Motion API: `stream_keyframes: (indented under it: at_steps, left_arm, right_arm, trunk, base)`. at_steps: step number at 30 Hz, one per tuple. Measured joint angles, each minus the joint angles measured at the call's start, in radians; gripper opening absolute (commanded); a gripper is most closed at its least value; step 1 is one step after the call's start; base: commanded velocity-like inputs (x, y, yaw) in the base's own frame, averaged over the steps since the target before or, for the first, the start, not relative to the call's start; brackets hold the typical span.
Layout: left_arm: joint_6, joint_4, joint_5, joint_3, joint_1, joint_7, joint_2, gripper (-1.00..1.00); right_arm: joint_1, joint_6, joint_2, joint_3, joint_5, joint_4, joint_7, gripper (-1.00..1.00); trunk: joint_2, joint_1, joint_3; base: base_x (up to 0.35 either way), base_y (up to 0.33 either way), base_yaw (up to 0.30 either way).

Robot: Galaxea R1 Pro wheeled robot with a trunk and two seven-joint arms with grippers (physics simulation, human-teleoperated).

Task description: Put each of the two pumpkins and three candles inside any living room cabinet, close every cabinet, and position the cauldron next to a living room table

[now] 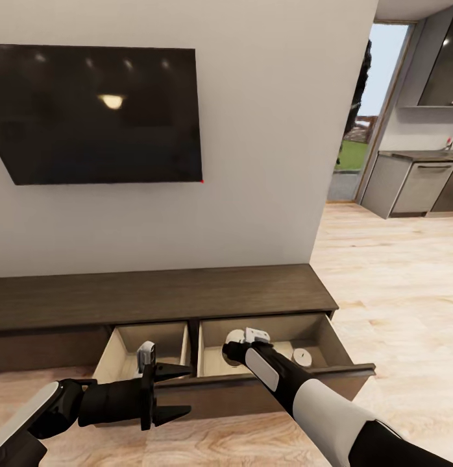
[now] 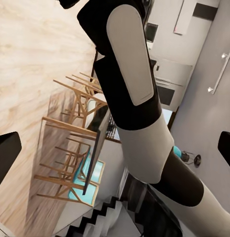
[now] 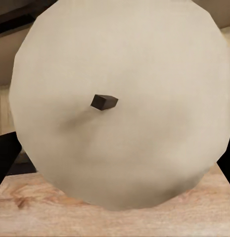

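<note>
The cabinet (image 1: 161,295) is a long low dark-brown unit under the wall TV, with two drawers pulled out. My right gripper (image 1: 243,337) reaches down into the right drawer (image 1: 317,337). In the right wrist view a pale candle (image 3: 119,103) with a dark wick sits between the spread fingers (image 3: 6,158), very close to the camera. A second candle (image 1: 302,357) stands further right in the same drawer. My left gripper (image 1: 181,391) hangs open in front of the left drawer (image 1: 122,350), holding nothing. The pumpkins and cauldron are out of view.
A black TV (image 1: 97,113) hangs on the white wall above the unit. To the right, light wood floor (image 1: 395,285) runs toward a kitchen with grey cabinets (image 1: 418,185) and a glass door. The left wrist view looks past my right arm (image 2: 139,113) at wooden chairs (image 2: 70,143).
</note>
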Motion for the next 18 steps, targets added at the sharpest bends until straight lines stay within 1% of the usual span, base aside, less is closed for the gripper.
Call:
stream_keyframes:
  at_steps: [8, 11, 15, 18]
  left_arm:
    - [0.000, 0.000, 0.000, 0.000, 0.000, 0.000, 0.000, 1.00]
    - [-0.001, 0.000, 0.000, 0.000, 0.000, 0.000, 0.000, 1.00]
    - [0.000, 0.000, 0.000, 0.000, 0.000, 0.000, 0.000, 1.00]
    - [0.000, 0.000, 0.000, 0.000, 0.000, 0.000, 0.000, 1.00]
  right_arm:
    - [0.000, -0.014, 0.000, 0.001, -0.003, 0.000, 0.000, -1.00]
    - [0.000, -0.015, 0.000, 0.004, -0.004, 0.000, 0.000, -1.00]
    - [0.000, -0.017, 0.000, 0.032, -0.004, 0.000, 0.000, -1.00]
    - [0.000, -0.020, 0.000, 0.043, -0.005, 0.000, 0.000, -1.00]
  trunk:
    - [0.000, 0.000, 0.000]
    - [0.000, 0.000, 0.000]
    - [0.000, 0.000, 0.000]
    - [0.000, 0.000, 0.000]
  base:
    - [0.007, 0.000, 0.000]
    - [0.188, 0.000, 0.000]
    - [0.081, 0.000, 0.000]
    - [0.098, 0.000, 0.000]
